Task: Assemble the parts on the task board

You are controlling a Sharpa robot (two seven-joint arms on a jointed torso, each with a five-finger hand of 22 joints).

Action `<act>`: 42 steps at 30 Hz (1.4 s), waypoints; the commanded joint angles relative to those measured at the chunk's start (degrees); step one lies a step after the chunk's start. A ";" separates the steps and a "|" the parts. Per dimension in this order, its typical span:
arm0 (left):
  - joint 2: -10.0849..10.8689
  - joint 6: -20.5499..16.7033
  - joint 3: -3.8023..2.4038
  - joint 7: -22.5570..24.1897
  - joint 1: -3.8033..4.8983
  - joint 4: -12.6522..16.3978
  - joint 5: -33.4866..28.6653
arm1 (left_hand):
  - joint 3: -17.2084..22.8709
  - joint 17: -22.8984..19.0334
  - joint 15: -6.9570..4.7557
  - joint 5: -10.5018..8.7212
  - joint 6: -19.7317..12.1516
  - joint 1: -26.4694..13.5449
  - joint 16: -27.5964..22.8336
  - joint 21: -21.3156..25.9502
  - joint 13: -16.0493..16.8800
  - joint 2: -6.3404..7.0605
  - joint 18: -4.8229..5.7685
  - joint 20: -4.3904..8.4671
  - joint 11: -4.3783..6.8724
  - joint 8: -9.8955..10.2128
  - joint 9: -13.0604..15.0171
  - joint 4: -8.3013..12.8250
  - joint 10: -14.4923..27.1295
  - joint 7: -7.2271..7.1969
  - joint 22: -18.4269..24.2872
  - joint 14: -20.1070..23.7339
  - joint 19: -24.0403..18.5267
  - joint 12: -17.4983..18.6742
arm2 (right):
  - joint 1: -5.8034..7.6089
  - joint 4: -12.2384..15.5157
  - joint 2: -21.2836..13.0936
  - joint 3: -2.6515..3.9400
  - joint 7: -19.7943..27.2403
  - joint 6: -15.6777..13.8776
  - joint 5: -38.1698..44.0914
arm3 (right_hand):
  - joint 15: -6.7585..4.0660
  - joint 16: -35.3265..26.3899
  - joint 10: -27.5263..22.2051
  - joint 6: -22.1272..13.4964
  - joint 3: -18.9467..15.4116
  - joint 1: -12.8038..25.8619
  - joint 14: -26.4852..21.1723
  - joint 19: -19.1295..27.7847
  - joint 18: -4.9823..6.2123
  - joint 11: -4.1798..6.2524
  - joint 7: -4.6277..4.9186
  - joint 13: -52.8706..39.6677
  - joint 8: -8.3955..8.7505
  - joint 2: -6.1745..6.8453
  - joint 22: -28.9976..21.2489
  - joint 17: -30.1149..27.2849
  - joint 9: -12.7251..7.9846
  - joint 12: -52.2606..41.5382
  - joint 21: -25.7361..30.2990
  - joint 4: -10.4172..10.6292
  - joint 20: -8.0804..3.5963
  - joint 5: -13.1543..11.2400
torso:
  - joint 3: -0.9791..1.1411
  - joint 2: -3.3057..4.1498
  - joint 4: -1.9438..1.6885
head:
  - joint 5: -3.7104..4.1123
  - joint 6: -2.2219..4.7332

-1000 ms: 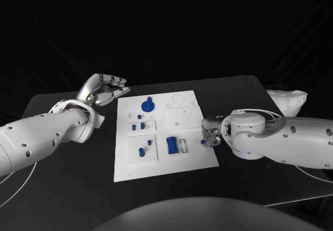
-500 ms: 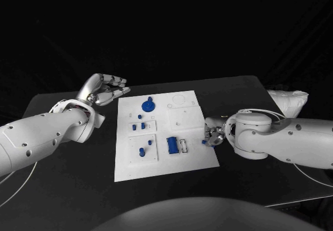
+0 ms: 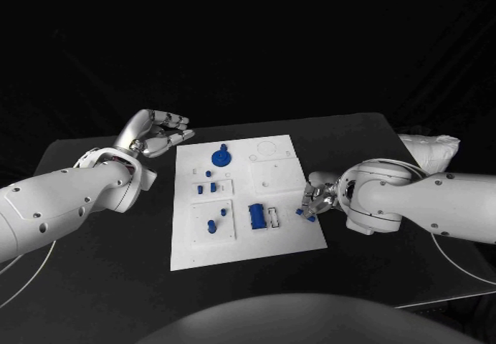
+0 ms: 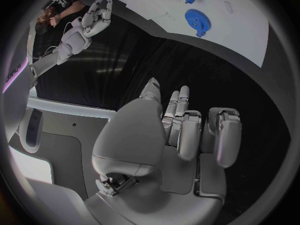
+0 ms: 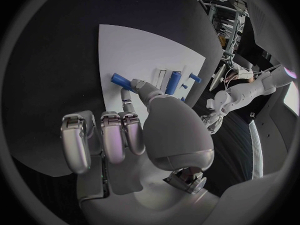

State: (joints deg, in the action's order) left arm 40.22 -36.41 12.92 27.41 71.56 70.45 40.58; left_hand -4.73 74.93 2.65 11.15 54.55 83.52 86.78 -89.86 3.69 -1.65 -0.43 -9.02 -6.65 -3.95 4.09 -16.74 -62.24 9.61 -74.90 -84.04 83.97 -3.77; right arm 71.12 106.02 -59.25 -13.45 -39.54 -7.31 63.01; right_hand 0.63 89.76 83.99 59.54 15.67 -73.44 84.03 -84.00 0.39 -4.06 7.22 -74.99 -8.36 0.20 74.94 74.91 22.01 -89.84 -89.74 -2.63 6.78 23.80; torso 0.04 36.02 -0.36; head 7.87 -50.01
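Black table [image 3: 103,287] — right hand [image 3: 315,197] at task board [image 3: 243,244] edge, fingers [image 5: 128,92] pinching blue part [image 5: 119,78]; left hand [image 3: 155,134] curled, apart.

No text, label, brand, number or sign can be read in full anywhere in these views. The flat white rectangular task board [image 3: 246,208] carries only blank outlines and recesses, and the small blue plastic parts [image 3: 256,216] on it are unmarked. The white arm casings and the silver left hand [image 3: 157,134] and right hand [image 3: 316,198] bear no legible lettering. Dark lettering on the white casing at the rim of the left wrist view is too blurred to make out in full.
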 commanded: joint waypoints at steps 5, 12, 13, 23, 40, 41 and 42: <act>-0.09 0.58 -0.04 0.14 0.02 0.17 0.03 | -0.33 8.04 -0.20 0.22 0.18 0.12 -0.23 -0.14 0.00 -0.38 0.43 0.49 0.23 0.05 0.01 0.01 -0.07 -0.06 -15.10 -3.48 6.03 -0.10 | 0.34 -0.63 0.48 -0.01 1.93 -3.99 -9.18 | -0.17 0.24 6.01 0.46 0.50 0.21 5.97 -6.00 -0.39 0.58 -0.09 -15.01 -0.13 0.36 15.06 15.09 0.04 -0.16 -0.26 -0.03 0.08 -0.38 | 0.03 0.04 0.00 | -0.12 0.01; -0.15 0.64 -0.04 0.13 0.02 0.10 0.05 | -0.33 8.04 -0.20 0.22 0.18 0.12 -0.23 -0.14 0.00 -0.38 0.43 0.49 0.23 0.05 0.01 0.01 -0.07 -0.06 -15.10 -3.48 6.03 -0.10 | 0.57 -1.51 1.44 0.00 2.57 -5.06 -14.26 | -0.22 0.24 6.01 0.60 0.51 0.30 5.97 -6.00 -0.39 0.63 -0.14 -15.01 -0.11 0.46 15.06 15.09 0.00 -0.16 -0.26 -0.07 0.04 -0.47 | 0.02 -0.04 0.02 | -0.13 0.01; -0.16 0.65 -0.04 0.14 0.02 0.09 0.05 | -0.33 8.04 -0.20 0.22 0.18 0.12 -0.23 -0.14 0.00 -0.38 0.43 0.49 0.23 0.05 0.01 0.01 -0.07 -0.06 -15.10 -3.48 6.03 -0.10 | 0.61 -1.64 1.62 0.00 2.66 -5.24 -15.27 | -0.23 0.24 6.01 0.61 0.51 0.31 5.97 -6.00 -0.39 0.63 -0.15 -15.01 -0.11 0.47 15.06 15.09 -0.01 -0.16 -0.26 -0.07 0.03 -0.49 | 0.01 0.00 0.03 | -0.09 0.01; -0.29 0.66 -0.03 0.13 0.02 -0.03 0.06 | -0.33 8.04 -0.20 0.22 0.18 0.12 -0.23 -0.14 0.00 -0.38 0.43 0.49 0.23 0.05 0.01 0.01 -0.07 -0.06 -15.10 -3.48 6.03 -0.10 | 1.46 -2.84 3.17 0.02 3.67 -7.42 -24.45 | -0.32 0.24 6.01 0.70 0.57 0.40 5.97 -6.00 -0.39 0.70 -0.20 -15.01 -0.02 0.55 15.06 15.09 -0.11 -0.16 -0.26 -0.14 -0.03 -0.47 | 0.03 0.02 0.00 | -0.19 0.01; -0.64 0.77 -0.03 0.08 0.01 -0.21 0.06 | -0.41 8.02 -0.21 0.22 0.25 0.16 -0.24 -0.14 0.00 -0.42 0.43 0.50 0.24 0.04 0.02 0.01 -0.09 -0.08 -15.10 -3.47 6.03 -0.11 | 2.07 -5.67 5.91 0.01 3.85 -6.89 -33.48 | -0.46 0.24 6.01 0.97 0.51 1.01 5.97 -6.00 -0.39 0.80 -0.27 -15.01 0.17 0.63 15.06 15.09 -0.34 -0.16 -0.26 0.02 -0.18 -1.23 | -0.04 -0.02 0.00 | -0.08 0.01; -0.65 0.76 -0.03 0.08 0.01 -0.22 0.06 | -0.41 8.02 -0.21 0.22 0.25 0.16 -0.24 -0.14 0.00 -0.42 0.43 0.50 0.24 0.04 0.02 0.01 -0.09 -0.08 -15.10 -3.47 6.03 -0.11 | 2.06 -5.83 5.97 0.01 3.60 -6.79 -33.60 | -0.46 0.24 6.01 0.98 0.50 1.02 5.97 -6.00 -0.39 0.80 -0.28 -15.01 0.17 0.63 15.06 15.09 -0.34 -0.16 -0.26 0.02 -0.18 -1.24 | -0.02 -0.02 0.02 | -0.16 0.01; -0.66 0.75 -0.03 0.07 0.01 -0.23 0.06 | -0.41 8.02 -0.21 0.22 0.25 0.16 -0.24 -0.14 0.00 -0.42 0.43 0.50 0.24 0.04 0.02 0.01 -0.09 -0.08 -15.10 -3.47 6.03 -0.11 | 2.05 -6.02 6.05 0.01 3.13 -6.63 -33.68 | -0.47 0.24 6.01 0.98 0.49 1.10 5.97 -6.00 -0.39 0.80 -0.28 -15.01 0.20 0.64 15.06 15.09 -0.37 -0.16 -0.26 0.06 -0.19 -1.30 | 0.01 0.01 0.02 | -0.15 0.01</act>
State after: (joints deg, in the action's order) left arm 39.71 -36.30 12.93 27.28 71.56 70.17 40.59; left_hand -4.73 74.91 2.65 11.15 54.55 83.52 86.78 -89.86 3.69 -1.65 -0.43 -9.02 -6.65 -3.95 4.10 -16.74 -62.24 9.61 -74.90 -84.04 83.97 -3.77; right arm 73.19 100.18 -53.31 -13.44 -35.91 -14.46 31.56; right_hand 0.62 89.77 83.99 60.13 15.98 -72.85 84.03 -83.99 0.39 -3.64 7.04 -75.00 -8.15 0.79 74.91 74.90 21.72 -89.84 -89.74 -2.61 6.78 22.74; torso 0.03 36.02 -0.36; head 7.78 -50.01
